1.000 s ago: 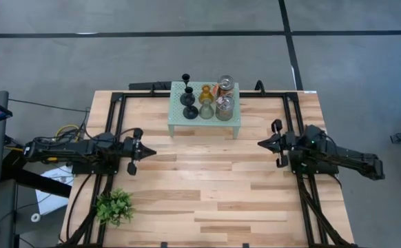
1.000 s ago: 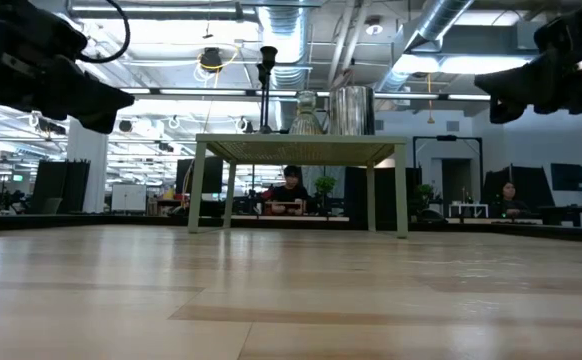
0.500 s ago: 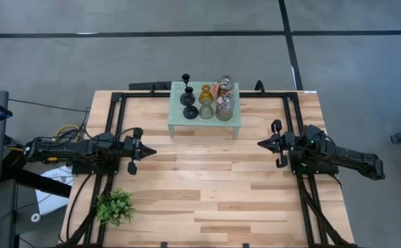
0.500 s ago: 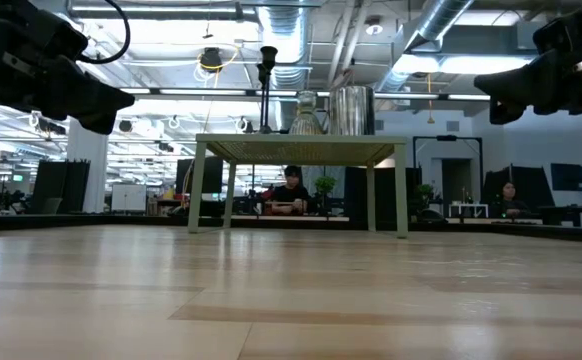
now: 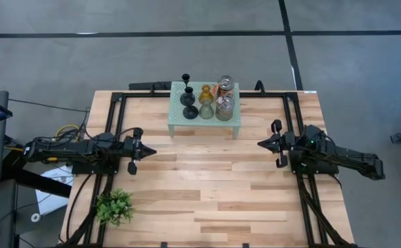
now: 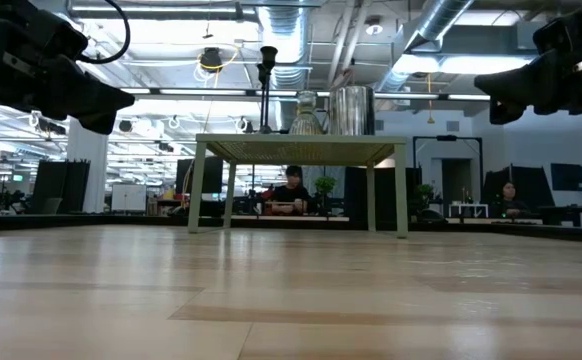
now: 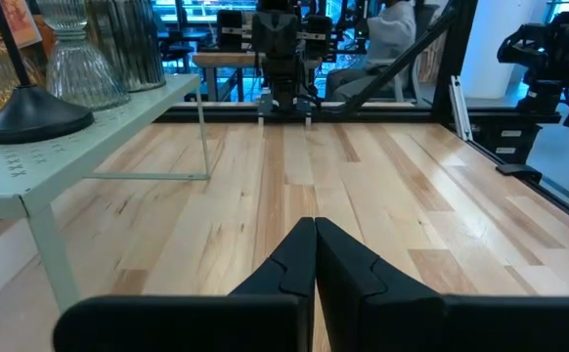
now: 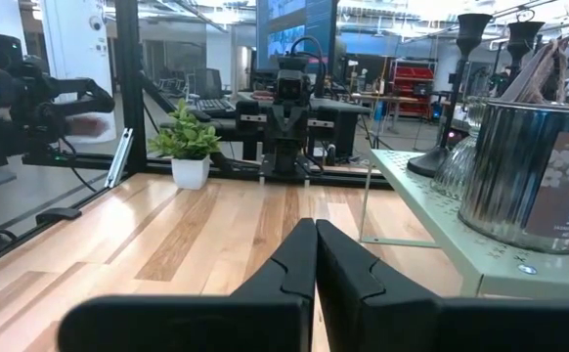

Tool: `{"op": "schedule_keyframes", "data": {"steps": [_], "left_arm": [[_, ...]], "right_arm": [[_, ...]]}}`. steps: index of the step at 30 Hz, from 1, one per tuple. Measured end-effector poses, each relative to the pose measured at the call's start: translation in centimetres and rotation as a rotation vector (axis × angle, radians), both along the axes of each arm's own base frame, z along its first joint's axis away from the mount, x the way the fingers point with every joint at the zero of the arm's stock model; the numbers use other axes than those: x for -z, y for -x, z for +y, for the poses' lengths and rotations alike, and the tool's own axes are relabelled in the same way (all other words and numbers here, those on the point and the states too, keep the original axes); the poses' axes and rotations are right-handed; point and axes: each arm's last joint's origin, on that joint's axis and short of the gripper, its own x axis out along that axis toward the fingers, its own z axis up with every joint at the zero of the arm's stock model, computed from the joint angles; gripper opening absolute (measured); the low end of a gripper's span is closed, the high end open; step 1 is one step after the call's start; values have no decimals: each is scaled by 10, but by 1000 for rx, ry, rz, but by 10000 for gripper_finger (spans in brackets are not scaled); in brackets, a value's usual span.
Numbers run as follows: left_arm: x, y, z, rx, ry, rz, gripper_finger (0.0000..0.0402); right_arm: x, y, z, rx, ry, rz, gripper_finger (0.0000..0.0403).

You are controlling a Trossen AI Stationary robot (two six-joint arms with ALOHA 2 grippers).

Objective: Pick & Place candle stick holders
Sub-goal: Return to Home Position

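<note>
Both arms wait above the table (image 5: 207, 186), one at each side of the high view. The left gripper (image 5: 150, 152) is at mid-left of the frame and points toward the centre. Its jaws are fully closed: in the left wrist view the 2 fingers (image 7: 294, 259) touch along their inner edges, w/ nothing between them. The right gripper (image 5: 260, 143) is at mid-right, facing the left one and well apart from it. Its jaws are closed too, fingers (image 8: 343, 259) pressed together, and it grips nothing. You find all 6 candle stick holders on the mint-green rack (image 5: 207, 127) at top centre of the high view, in 3 pairs. The 2 black holders (image 5: 190, 112) are on the rack's left part. In the middle the amber glass holder (image 5: 206, 91) stands above the grey-olive holder (image 5: 206, 110). The 2 silvery jars (image 5: 224, 107) are on the right part. Neither gripper is near the rack. A green plant (image 5: 114, 206) stands at lower left of the table. In the low view a person (image 6: 291, 188) sits far behind, seen under the rack.
</note>
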Motion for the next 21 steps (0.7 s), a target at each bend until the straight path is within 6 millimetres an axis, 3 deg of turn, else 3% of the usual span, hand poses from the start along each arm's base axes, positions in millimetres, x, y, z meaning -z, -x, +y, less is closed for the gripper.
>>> {"op": "schedule_keyframes", "data": {"steps": [21], "left_arm": [[1, -1, 0, 0, 0, 13, 8]], "right_arm": [[0, 0, 0, 0, 0, 0, 0]]}}
